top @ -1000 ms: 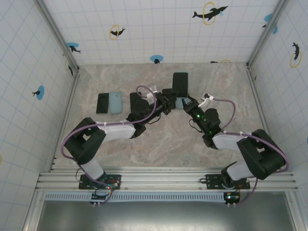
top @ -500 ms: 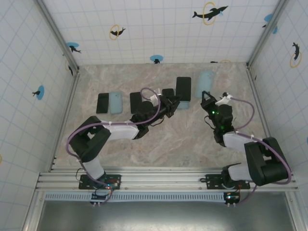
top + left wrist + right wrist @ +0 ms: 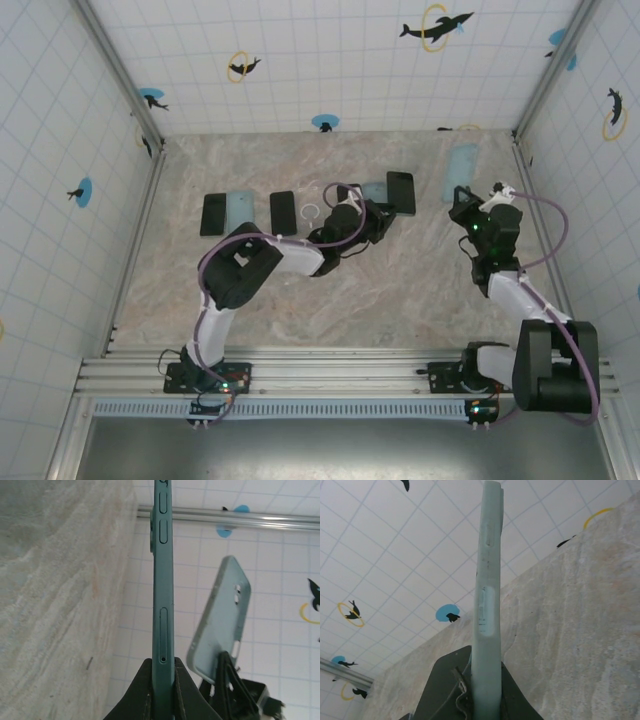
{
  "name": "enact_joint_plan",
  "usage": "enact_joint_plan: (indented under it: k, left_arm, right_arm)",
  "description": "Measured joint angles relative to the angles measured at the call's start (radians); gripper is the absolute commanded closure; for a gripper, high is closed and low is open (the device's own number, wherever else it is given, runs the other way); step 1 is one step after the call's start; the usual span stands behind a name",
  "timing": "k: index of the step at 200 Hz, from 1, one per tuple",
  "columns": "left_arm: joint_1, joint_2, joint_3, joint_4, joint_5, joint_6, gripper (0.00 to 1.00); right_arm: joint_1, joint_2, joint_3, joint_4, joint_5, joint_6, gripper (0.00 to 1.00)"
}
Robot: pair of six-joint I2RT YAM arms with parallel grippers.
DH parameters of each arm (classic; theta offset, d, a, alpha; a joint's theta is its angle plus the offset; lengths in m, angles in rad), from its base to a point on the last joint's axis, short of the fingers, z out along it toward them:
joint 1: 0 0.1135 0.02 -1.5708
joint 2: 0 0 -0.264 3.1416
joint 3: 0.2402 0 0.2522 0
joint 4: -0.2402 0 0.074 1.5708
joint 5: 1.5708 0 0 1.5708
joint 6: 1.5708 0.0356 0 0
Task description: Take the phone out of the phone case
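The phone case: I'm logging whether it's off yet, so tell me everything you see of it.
The phone case is pale blue-green, matte and rubbery-looking, with a camera cutout and raised side buttons. It is empty, well apart from the phone, gripped at one end by the right tool, its free end pointing toward the back wall.

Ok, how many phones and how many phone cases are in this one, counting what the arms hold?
Phones: 4 (far-left phone, second phone, phone half behind the left arm, held phone in the left fingers)
Light blue cases: 3 (left case, middle case, held case in the right fingers)
Total: 7
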Motion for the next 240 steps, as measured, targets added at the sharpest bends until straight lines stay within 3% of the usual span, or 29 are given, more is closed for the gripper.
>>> enact_joint_plan:
  k: [134, 240]
  left_arm:
    - [-0.009, 0.352, 0.410, -0.229, -0.043, -0.025, 1.00]
    - [-0.009, 0.433, 0.599, -0.347, -0.031, -0.034, 1.00]
  right_arm:
    - [-0.026, 0.000, 0.000, -0.045, -0.045, -0.020, 0.99]
    - [-0.070, -0.001, -0.024, -0.044, -0.079, -0.019, 0.99]
